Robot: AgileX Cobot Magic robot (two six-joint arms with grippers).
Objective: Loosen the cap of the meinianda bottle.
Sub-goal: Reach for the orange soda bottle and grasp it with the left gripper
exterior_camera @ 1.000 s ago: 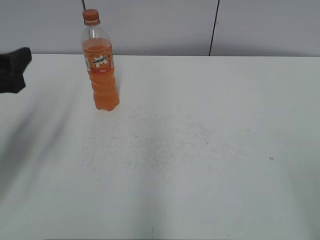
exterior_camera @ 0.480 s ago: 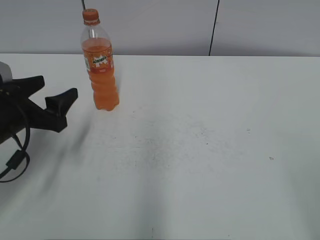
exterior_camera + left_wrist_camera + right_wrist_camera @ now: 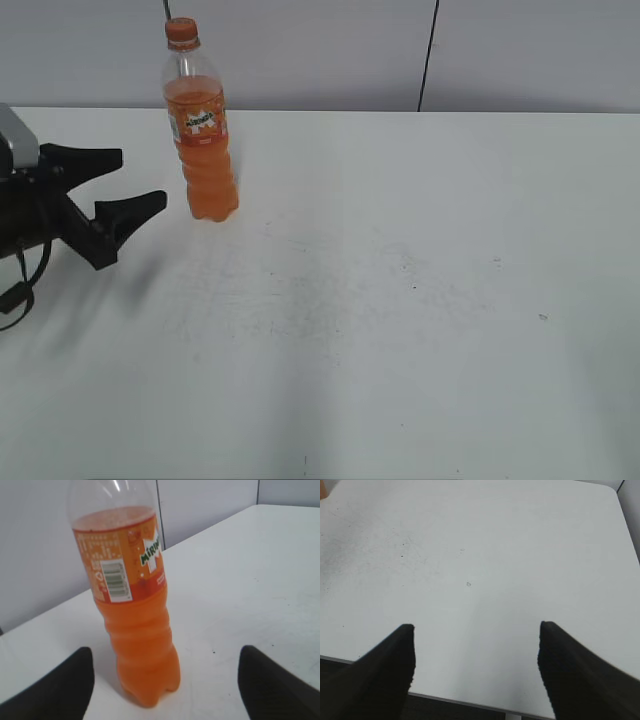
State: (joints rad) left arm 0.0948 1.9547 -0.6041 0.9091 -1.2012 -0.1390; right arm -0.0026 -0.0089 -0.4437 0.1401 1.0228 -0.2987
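Meinianda bottle (image 3: pixel 202 130) stands upright at the far left of the white table (image 3: pixel 420 300), close to the back wall. Only the exterior view shows its orange cap (image 3: pixel 181 31), on top, w/ the clear neck below. The left wrist view cuts off above the drink line, so no cap there, but it gives the label close up: "Mirinda" lettering, a barcode panel, ribbed orange body down to the lobed base.

Left gripper (image 3: pixel 130 185) comes in from the left edge at about the bottle's lower-body height, fingers (image 3: pixel 128 214) spread wide, holding nothing. Exterior view: tips just left of the bottle, not touching. Left wrist view: bottle sits between the two dark fingertips (image 3: pixel 60 685) but farther off, a gap of bare table on each side; it's a bit nearer the left tip than the right.

Right gripper (image 3: pixel 476 665) shows only in its own wrist view, none of it in the exterior view. Fingers wide apart, empty, over the near table edge; only bare, lightly scuffed tabletop beyond them.
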